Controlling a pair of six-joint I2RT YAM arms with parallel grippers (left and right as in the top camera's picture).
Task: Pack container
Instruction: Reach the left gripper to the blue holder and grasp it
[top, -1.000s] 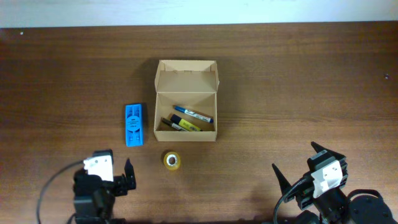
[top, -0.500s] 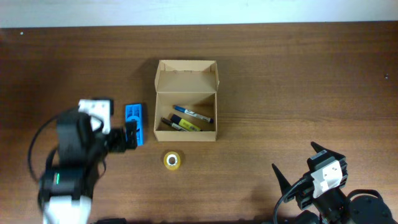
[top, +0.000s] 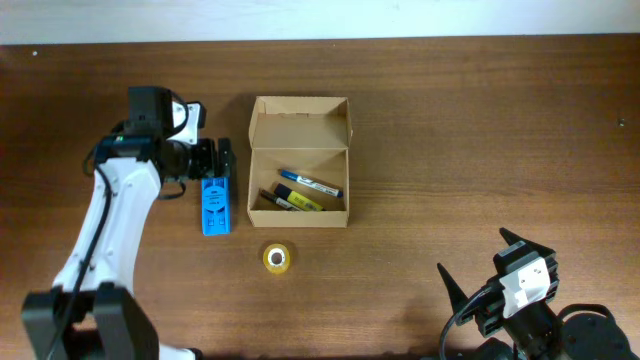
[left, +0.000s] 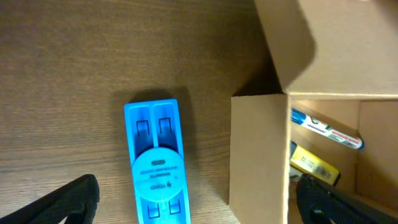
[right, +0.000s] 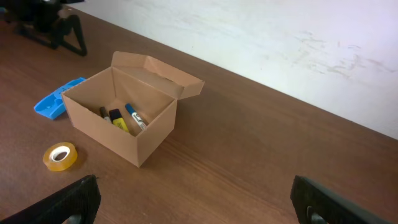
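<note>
Container (top: 300, 121) sits mid-table, lid flap up, markers (top: 309, 184) inside. Blue plastic holder (top: 214, 205) lies just left of it, tape roll (top: 278, 257) near its front. Left gripper (top: 212, 160) hovers over the holder's far end, fingers wide, empty. Right gripper (top: 472, 250) is well apart at near right, also wide, empty.

The box (top: 298, 219) is open from above, its lid (top: 300, 121) standing behind. A blue case (top: 214, 206) lies just left, leaving a narrow gap; tape (top: 278, 257) sits near the front; right of the box, bare tabletop (top: 470, 150)
</note>
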